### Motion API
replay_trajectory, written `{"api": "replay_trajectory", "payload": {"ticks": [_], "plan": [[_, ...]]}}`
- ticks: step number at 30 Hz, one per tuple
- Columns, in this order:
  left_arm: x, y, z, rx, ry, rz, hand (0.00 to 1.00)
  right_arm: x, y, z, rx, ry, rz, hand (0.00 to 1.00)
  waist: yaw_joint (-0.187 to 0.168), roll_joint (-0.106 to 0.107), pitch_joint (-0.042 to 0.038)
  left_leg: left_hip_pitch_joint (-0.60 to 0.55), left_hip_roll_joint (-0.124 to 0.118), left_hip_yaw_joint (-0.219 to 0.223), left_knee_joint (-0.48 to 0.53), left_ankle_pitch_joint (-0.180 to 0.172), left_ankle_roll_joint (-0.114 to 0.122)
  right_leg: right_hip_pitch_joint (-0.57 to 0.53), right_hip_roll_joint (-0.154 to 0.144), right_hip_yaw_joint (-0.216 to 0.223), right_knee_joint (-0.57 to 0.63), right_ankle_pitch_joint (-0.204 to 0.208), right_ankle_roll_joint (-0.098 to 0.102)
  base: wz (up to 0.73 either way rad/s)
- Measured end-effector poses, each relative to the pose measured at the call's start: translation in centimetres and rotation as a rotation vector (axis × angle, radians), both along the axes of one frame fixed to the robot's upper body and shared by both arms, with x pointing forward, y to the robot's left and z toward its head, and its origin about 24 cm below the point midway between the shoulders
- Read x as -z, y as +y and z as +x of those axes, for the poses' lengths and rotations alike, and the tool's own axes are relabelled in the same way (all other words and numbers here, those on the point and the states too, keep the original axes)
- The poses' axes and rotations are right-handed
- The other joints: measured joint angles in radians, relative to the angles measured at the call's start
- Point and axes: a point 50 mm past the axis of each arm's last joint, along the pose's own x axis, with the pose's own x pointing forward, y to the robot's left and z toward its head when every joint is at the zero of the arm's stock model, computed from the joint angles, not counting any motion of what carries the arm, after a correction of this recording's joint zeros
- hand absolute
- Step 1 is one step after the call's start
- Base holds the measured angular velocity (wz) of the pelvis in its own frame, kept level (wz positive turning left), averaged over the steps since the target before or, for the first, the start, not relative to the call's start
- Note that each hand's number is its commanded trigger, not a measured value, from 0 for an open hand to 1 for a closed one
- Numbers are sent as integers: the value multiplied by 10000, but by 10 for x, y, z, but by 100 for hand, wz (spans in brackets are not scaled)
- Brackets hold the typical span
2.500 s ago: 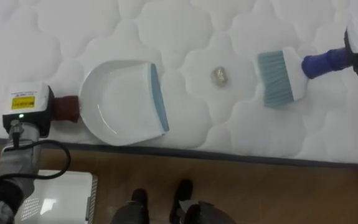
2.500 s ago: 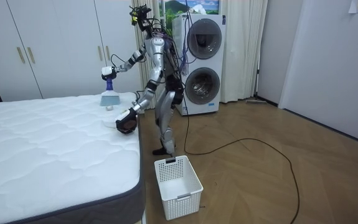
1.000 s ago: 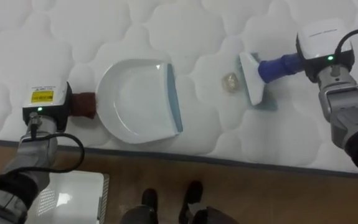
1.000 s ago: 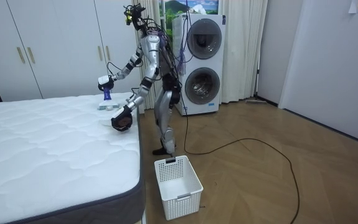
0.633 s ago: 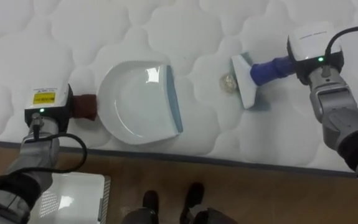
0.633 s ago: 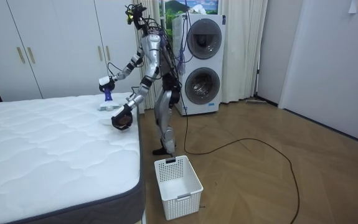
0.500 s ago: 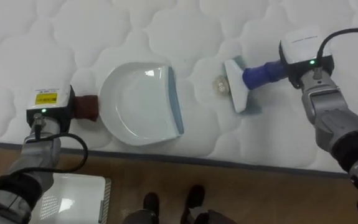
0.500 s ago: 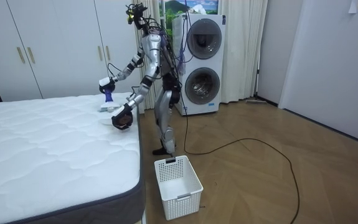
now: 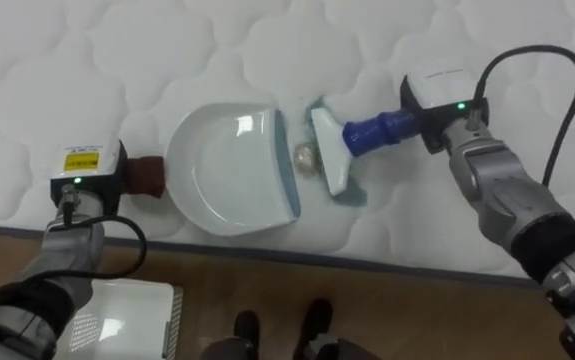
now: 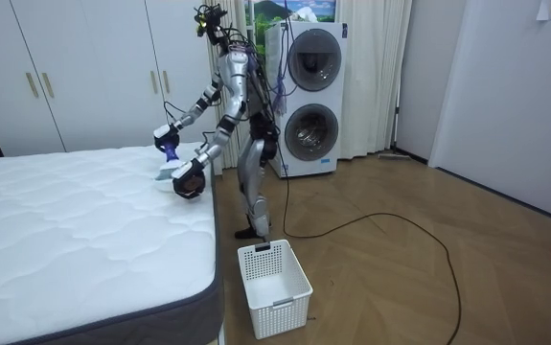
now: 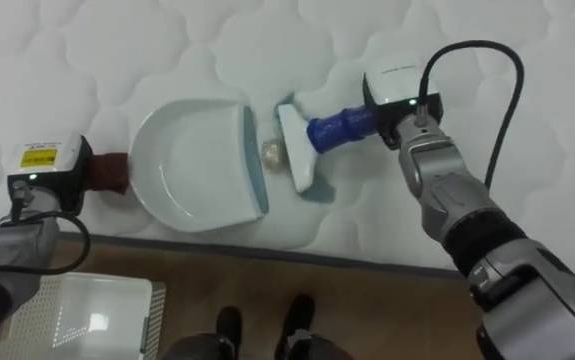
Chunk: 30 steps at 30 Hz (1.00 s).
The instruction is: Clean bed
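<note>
Fingers of the right hand point(image 9: 439, 115) are curled under the hand and clamped on the blue handle of a hand brush point(image 9: 347, 145). They are mostly hidden beneath the back of the hand. Fingers of the left hand point(image 9: 85, 175) are hidden in the same way, closed round the brown handle of a white dustpan point(image 9: 229, 170).

A yellow label point(image 9: 80, 160) on the back of the left hand carries dark print too small to read. A small green light glows just below it.

The dustpan lies flat on a white quilted mattress point(image 9: 217, 50), near the mattress edge, with its pale blue lip turned towards the brush. The brush's white head stands tilted just beside that lip, its pale blue bristles pressed down on the mattress on the side away from the dustpan.

A small crumpled scrap of rubbish point(image 9: 307, 157) sits between the dustpan's lip and the brush head, touching or nearly touching both.

On the wooden floor below the dustpan's handle end stands a white plastic basket point(image 9: 127, 320).

In the room view the robot stands upright at the bedside, one arm reaching down to the dustpan and the other to the brush, with stacked washing machines point(image 10: 310, 91) well behind it.
</note>
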Motion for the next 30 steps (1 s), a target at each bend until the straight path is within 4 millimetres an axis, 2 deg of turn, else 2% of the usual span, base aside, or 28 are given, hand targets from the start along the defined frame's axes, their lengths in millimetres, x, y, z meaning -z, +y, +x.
{"api": "replay_trajectory", "payload": {"ticks": [22, 30], "plan": [[3, 1, -2, 67, 237, -58, 100, 15, 19, -4, 293, 2313, 3325, 100, -88, -10, -4, -67, -43, 95, 197, 18, 31, -51, -101, 61, 118, -26, -18, -1], [10, -2, -7, 383, 446, -245, 100, 18, 50, -11, -1148, 2960, 4563, 100, -74, -6, -2, -190, -131, 51, 205, 74, 120, -194, -241, -46, 253, -45, -4, 5]]}}
